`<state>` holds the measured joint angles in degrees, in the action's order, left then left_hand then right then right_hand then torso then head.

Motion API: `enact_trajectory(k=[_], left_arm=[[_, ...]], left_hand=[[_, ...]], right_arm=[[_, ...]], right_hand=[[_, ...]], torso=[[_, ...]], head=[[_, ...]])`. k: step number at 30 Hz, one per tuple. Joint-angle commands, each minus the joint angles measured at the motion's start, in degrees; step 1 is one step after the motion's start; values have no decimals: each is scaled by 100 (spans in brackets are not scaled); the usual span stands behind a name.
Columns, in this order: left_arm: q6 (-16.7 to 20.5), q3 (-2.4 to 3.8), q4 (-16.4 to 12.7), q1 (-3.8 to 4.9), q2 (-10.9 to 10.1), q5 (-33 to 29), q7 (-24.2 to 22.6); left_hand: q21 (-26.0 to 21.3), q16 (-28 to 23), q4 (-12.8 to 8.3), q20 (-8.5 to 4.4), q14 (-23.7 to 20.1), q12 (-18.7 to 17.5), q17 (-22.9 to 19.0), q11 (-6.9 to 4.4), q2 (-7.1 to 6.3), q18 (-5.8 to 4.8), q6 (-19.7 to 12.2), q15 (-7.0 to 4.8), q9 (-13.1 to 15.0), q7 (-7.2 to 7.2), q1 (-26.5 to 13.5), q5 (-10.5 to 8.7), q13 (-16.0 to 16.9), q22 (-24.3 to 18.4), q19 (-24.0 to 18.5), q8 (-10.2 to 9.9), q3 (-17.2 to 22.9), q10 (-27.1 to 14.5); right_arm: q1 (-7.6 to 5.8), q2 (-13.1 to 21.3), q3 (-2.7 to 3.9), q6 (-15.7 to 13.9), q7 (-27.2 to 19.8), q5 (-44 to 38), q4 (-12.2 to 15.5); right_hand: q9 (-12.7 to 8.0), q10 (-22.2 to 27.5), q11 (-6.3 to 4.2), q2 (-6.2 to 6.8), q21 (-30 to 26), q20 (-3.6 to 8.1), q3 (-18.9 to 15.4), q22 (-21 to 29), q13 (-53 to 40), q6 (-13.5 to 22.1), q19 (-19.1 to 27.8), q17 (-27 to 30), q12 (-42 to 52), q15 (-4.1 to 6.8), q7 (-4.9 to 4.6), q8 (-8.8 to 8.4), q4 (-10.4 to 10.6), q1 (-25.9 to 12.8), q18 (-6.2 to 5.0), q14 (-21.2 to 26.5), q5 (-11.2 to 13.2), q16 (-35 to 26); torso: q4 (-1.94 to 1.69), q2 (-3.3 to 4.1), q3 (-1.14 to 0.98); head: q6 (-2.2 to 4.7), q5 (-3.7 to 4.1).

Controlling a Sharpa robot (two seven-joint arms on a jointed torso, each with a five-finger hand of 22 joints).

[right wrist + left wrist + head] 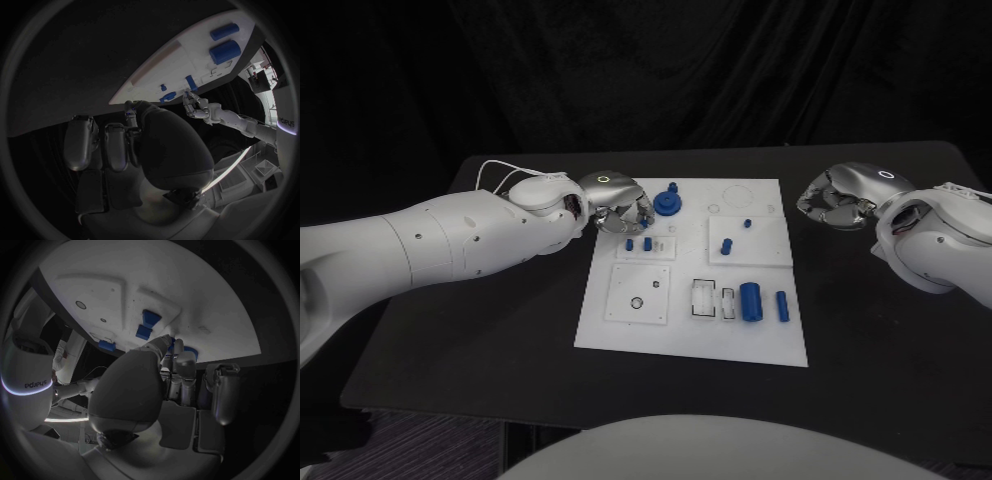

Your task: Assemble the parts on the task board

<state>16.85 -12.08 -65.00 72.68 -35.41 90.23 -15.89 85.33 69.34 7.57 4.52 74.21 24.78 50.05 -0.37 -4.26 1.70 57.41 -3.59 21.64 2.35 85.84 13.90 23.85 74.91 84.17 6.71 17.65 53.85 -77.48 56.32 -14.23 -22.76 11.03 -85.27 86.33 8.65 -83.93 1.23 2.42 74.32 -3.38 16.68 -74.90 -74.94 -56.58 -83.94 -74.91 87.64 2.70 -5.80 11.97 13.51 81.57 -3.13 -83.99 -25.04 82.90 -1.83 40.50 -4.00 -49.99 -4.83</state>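
Note:
The white task board (678, 330) lies in the middle of the black table. A blue gear-like part with a knob (669, 203) stands near its far left corner. My left hand (617, 202) hovers just left of that part, fingers pointing down at the board's edge and holding a small blue piece. In the left wrist view its fingertips (178, 347) sit around the blue piece (190, 354). Two small blue pegs (639, 243) stand below the hand. My right hand (837, 200) hangs over bare table right of the board, fingers loosely bent and empty.
Further blue parts rest on the board: a peg (728, 244), a tiny piece (749, 223), a thick cylinder (751, 300) and a thin one (782, 306). A white plate with a hole (638, 294) and white slots (705, 298) lie nearby.

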Motion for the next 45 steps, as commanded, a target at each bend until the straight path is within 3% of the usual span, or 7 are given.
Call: enact_trajectory(k=[1, 23, 35, 36, 39, 41, 45], left_arm=[[-109, -6, 8, -26, 4, -6, 14], [-86, -7, 70, -60, -18, -6, 159], [1195, -7, -66, -68, -420, -6, 278], [1306, -7, -92, -68, -479, -6, 272], [1702, -8, -248, -69, -734, -22, 194], [2027, -9, -444, -69, -993, -285, -39], [2273, -9, -750, -70, -1363, -1183, -647]], left_hand=[[-34, -29, -33, -2, -31, -36, -8, 21, -6, -34, -17, 10, -10, -15, 14, 35, -8, 1328, 209, -17, -11, -25], [-259, -99, -37, 51, -246, -421, -215, 243, -183, 18, -1325, 173, -436, -545, -116, -284, -44, 1258, 42, -318, 42, -953], [-577, -407, 100, 82, -629, -269, -760, 273, -194, 93, -1622, 207, -596, -611, -302, -450, 74, 1155, -196, -288, -142, -1304], [-1002, -876, 147, 112, -1167, -200, -1418, 289, -177, 183, -1607, 243, -620, -591, -360, -456, 109, 1021, -532, -284, -199, -1429], [-2527, -1457, 296, 211, -1899, 84, -1781, 317, -100, 455, -1473, 350, -672, -504, -473, -400, 210, 576, -1742, -265, -304, -1645], [-4899, -2095, 545, 322, -2463, 285, -2035, 347, -42, 773, -1343, 532, -708, -417, -655, -334, 225, -172, -3588, -256, -359, -1750], [-6044, -3110, 878, 448, -3099, 458, -2412, 502, 123, 714, -1161, 759, -787, -201, -916, 45, 37, -626, -4448, -284, -465, -1984]], right_arm=[[13, -4, 4, 78, 83, -15, -2], [12, 21, 4, 111, 84, -15, 33], [12, 72, 4, 48, 62, -15, 68], [11, 82, 4, 35, 60, -14, 79], [3, 139, 4, -19, 62, -14, 149], [-30, 199, 5, -72, 68, -14, 242], [-173, 244, 5, -185, 48, -14, 358]], right_hand=[[9, -303, 1, -9, -34, -5, 29, -1009, -1146, -24, -17, -838, -38, 7, -11, 27, -14, -56, -45, -430, 32, -36], [9, -296, 3, -16, -45, -5, 34, -1006, -1137, -21, -14, -830, -46, 6, -13, 25, -13, -57, -47, -428, 35, -45], [9, -272, 4, -7, -88, -5, 31, -993, -1109, -21, 1, -807, -68, 5, -13, 26, -15, -60, -56, -422, 40, -70], [10, -258, 4, -3, -113, -5, 29, -985, -1093, -24, 10, -794, -80, 5, -13, 27, -15, -61, -61, -418, 40, -85], [13, -138, 0, 7, -201, -7, 37, -958, -955, -31, 40, -718, -194, 6, -13, 33, -16, -59, -77, -392, 40, -173], [19, 117, 0, 26, -668, 1, 64, -798, -636, -32, 196, -364, -483, 15, 0, 38, -9, -57, -167, -282, 45, -594], [25, 313, -9, 60, -993, 6, 87, -674, -373, -35, 289, -171, -746, 18, -4, 44, -1, -43, -219, -226, 44, -839]], torso=[[-2, 1, 2], [2, 1, 0], [4, -3, 0], [4, -3, 2], [0, -4, 5], [-3, -6, 7], [2, -9, 8]], head=[[-1, -9], [-1, -15], [-1, -6], [-1, 0], [-1, -22], [-1, -81], [-1, -151]])
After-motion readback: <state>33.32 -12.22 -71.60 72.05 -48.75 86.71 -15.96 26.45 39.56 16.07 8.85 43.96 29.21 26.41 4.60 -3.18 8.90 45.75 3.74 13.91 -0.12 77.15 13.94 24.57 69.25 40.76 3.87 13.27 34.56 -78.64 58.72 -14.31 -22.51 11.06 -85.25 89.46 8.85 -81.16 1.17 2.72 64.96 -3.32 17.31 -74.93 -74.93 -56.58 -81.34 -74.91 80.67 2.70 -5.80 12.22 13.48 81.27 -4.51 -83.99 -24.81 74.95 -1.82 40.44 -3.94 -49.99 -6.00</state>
